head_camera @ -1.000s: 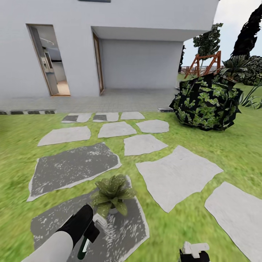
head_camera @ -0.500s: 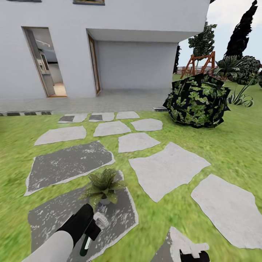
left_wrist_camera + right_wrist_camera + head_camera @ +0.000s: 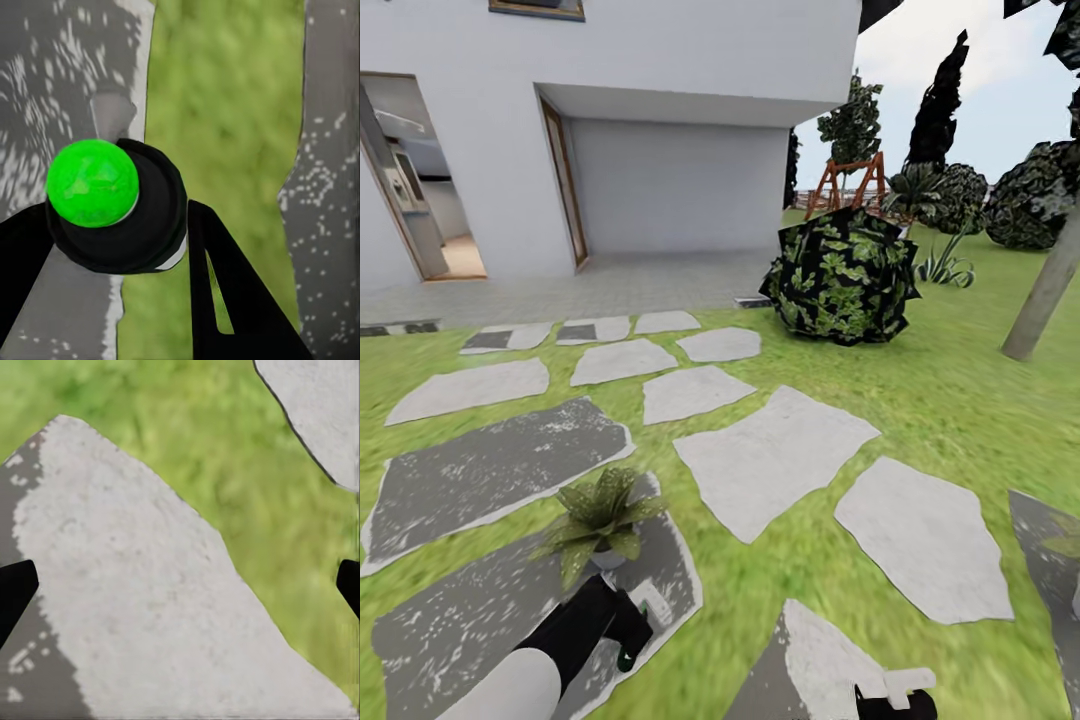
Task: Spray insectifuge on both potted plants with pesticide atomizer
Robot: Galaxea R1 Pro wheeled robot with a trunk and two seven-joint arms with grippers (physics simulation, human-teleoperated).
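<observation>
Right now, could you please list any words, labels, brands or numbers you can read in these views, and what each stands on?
None can be read.
The bottle in the left gripper shows a plain green top, no label.
House wall and stepping slabs: unmarked.

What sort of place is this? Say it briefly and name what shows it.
A house's back garden, most likely: green lawn crossed by grey stepping slabs, a small potted plant on one slab, a white house wall behind.
</observation>
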